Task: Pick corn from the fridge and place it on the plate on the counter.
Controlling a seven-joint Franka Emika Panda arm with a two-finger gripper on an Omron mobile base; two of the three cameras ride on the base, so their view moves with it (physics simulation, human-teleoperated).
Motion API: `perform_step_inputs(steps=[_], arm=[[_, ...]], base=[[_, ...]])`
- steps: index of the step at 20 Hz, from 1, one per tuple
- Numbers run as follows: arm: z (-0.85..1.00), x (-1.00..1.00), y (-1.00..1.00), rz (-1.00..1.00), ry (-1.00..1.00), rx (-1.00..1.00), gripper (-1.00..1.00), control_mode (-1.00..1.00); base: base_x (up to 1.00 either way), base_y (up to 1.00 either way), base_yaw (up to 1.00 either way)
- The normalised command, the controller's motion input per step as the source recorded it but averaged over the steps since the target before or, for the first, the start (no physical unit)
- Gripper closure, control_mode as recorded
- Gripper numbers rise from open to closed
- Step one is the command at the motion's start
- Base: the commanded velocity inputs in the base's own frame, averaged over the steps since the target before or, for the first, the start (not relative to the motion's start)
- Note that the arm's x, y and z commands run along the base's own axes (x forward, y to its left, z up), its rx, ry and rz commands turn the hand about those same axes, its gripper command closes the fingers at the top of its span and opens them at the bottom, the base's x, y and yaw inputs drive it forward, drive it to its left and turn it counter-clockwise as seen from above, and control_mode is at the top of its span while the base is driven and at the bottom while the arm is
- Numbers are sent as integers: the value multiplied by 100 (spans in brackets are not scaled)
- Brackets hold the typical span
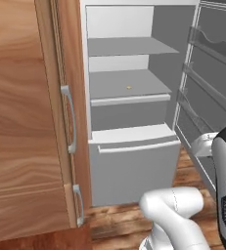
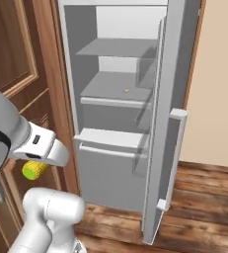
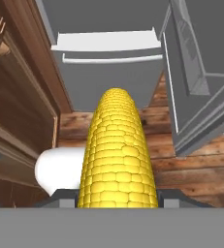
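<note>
The gripper is clamped on the corn, whose yellow cob runs up the middle of the hand view from between the two dark finger tips at the bottom edge. In the right base view the corn shows at the lower left, a yellow end poking out below the white wrist, well apart from the fridge and beside the brown cabinet side.

The fridge stands open. In the left base view its white frame takes the middle of the frame, with two flat grey shelves above and a white drawer front below; a tiny yellow-orange speck sits on the lower shelf. The fridge door is swung out along the right edge of that view, its racks facing inward — in the right base view the same door stands edge-on right of centre, its bottom corner over the wooden floor.

Open floor lies in front of the drawer and to the right of the door's edge, in the lower right of the right base view. On the left, the tall wooden cabinet with its grey handles hems the fridge opening — its edge touches the fridge frame.
</note>
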Motion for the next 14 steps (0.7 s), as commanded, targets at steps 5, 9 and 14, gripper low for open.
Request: perform_step_inputs(steps=[5,9,14], arm=[[0,0,0,0,0,0,100,100],[0,0,0,0,0,0,100,100],[0,0,0,0,0,0,100,100]], base=[[-61,4,0],[-56,10,-8],[-61,-2,7]])
